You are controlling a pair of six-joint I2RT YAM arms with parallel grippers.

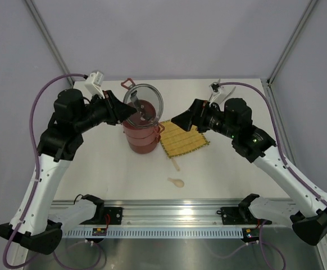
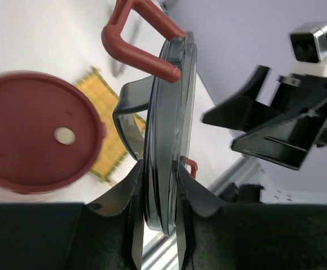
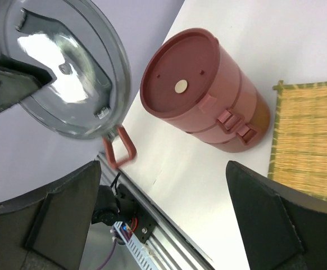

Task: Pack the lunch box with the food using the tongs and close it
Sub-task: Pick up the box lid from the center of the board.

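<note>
The left gripper (image 2: pixel 159 197) is clamped on the rim of the grey top lid (image 2: pixel 169 112), held tilted above the disc-capped red lunch box (image 1: pixel 141 136), which stands on the table (image 1: pixel 96 169) just beside the mat (image 1: pixel 184 139), while the right gripper (image 3: pixel 169 191), jaws spread wide and empty, hovers over the mat.

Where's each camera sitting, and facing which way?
Top: above and behind, looking down at the table; left arm and right arm show, bases at the bottom.
Left wrist: on its arm, looking along the left gripper pinching the clear lid by its rim.
Right wrist: on its arm, looking past the open right gripper at the lunch box.
Shared: both wrist views show lid, lunch box and mat.
</note>
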